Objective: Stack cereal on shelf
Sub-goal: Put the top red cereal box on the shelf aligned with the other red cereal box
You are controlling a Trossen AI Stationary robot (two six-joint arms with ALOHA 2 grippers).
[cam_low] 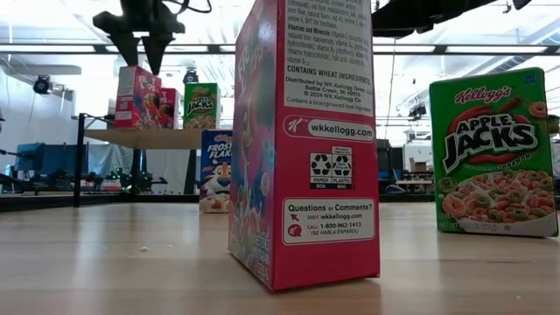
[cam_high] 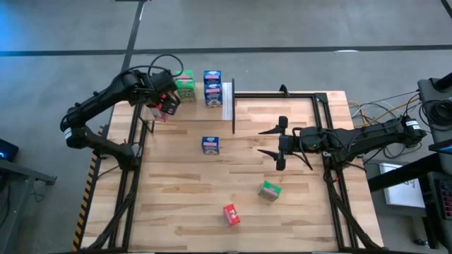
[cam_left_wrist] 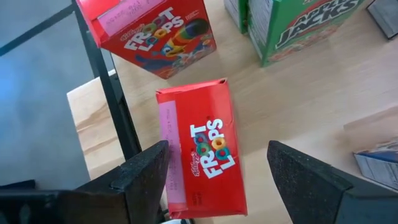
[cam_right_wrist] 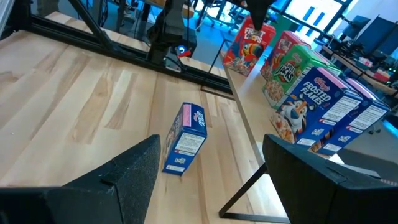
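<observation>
On the shelf (cam_high: 227,101), a red box (cam_left_wrist: 202,146) is straddled by the open left gripper (cam_left_wrist: 214,171); withdrawal seems due. The right gripper (cam_high: 270,142), open, should be sent for the blue box (cam_high: 210,145).

Left hand (cam_high: 164,104) over shelf (cam_high: 227,101), right hand (cam_high: 272,143) open mid-table

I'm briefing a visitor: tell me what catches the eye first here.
The left claw hangs open over a red Froot Loops box on the shelf at the table's far left. Loose boxes dot the tabletop: a blue one mid-table, a green one and a red one nearer the front.
</observation>
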